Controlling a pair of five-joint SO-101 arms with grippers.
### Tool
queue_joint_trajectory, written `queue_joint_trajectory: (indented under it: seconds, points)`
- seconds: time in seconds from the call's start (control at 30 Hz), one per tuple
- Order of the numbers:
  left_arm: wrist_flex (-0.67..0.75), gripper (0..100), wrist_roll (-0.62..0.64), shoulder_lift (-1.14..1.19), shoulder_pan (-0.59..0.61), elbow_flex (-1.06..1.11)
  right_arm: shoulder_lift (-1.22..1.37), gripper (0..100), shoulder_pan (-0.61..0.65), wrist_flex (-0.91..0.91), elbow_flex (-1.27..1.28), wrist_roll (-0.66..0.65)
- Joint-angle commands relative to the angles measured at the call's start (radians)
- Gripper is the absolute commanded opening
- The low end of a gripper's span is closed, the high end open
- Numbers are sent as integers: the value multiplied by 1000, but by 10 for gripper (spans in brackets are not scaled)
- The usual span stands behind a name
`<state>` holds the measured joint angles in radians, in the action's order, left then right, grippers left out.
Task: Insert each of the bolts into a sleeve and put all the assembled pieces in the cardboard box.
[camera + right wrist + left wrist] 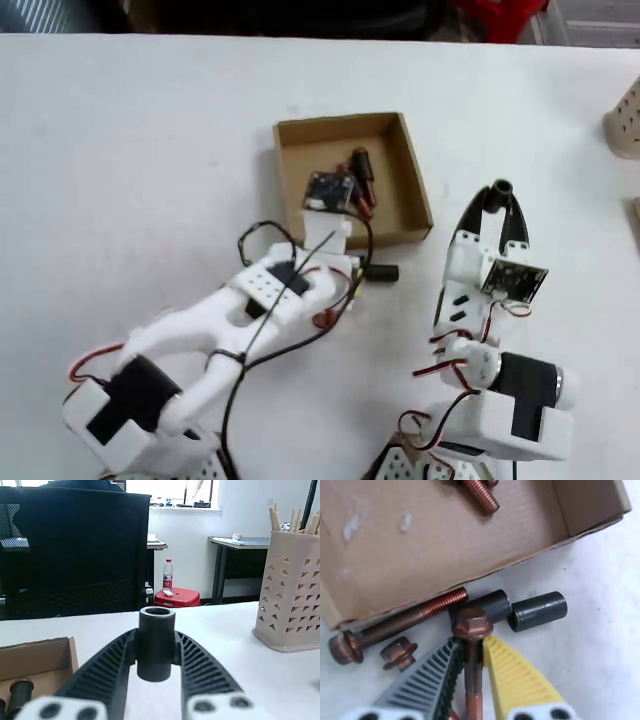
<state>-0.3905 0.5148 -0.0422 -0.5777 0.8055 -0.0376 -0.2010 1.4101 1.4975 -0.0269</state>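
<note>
Bolt [472,626] clamped by its shank in left pincer [472,644], head just beside a lying sleeve [492,605] on the desk [590,670], near the cardboard box [420,545]. Upright sleeve [156,625] pinched in right pincer [156,636], right of the box.

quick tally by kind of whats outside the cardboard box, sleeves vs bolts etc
sleeves: 3 (first sleeve, second sleeve on the table, held sleeve in the right fingers)
bolts: 2 (held bolt in the left fingers, loose bolt beside the cardboard box)
copper hex-head piece, bolt or nut unclear: 1
total: 6
</note>
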Motion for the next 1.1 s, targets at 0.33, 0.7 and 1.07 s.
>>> queue_joint_trajectory:
  seconds: [0.33,0.7,1.07]
  points:
    - [9,34,-103,-476,125,175,-122,15,226,24,104,64]
    - [89,34,-103,-625,371,256,-166,15,552,21,121,64]
    - [391,34,-103,-773,711,540,-166,15,866,-79,100,64]
